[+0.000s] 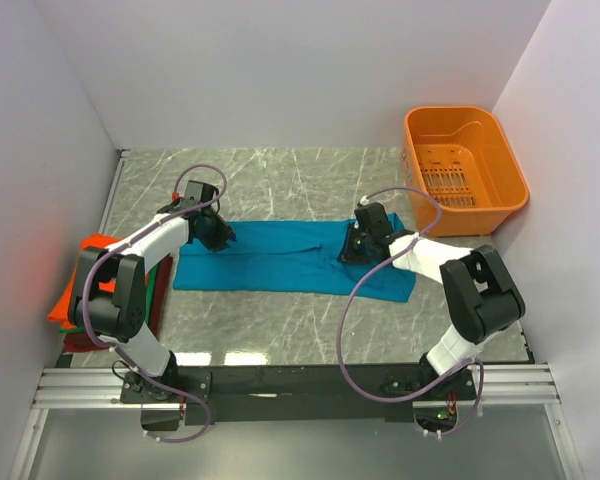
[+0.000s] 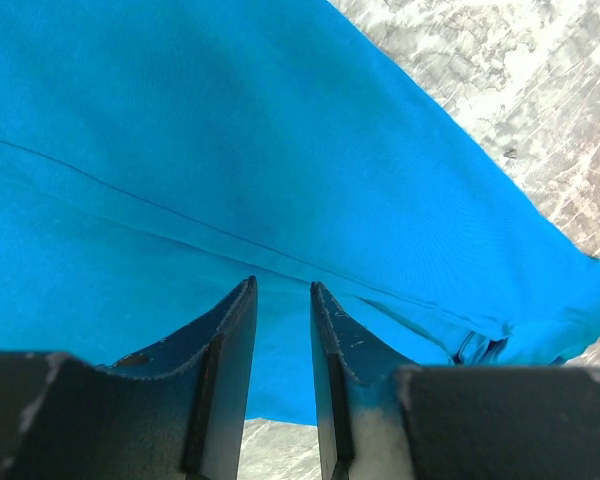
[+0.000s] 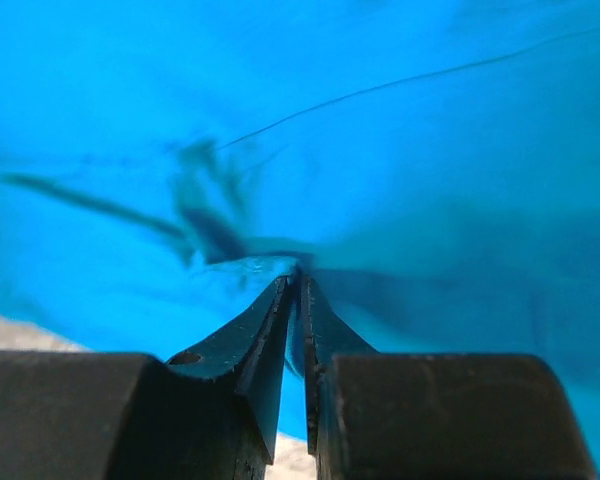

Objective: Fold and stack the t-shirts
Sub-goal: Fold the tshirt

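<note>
Nearest, folded t-shirts (image 1: 92, 246) are stacked at the left of the table (image 1: 280, 335). Beyond, the teal-blue t-shirt (image 1: 280, 260) is spread flat; a fold is pinched by the right gripper (image 1: 351, 251), while the left gripper (image 1: 220, 238) is set at its left edge, jaws slightly parted, grip undetermined.

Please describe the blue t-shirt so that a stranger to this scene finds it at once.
Look at the middle of the grey marble table. The blue t-shirt lies there as a long flat strip. Only it is blue; the pile at the left edge is orange and red.
</note>
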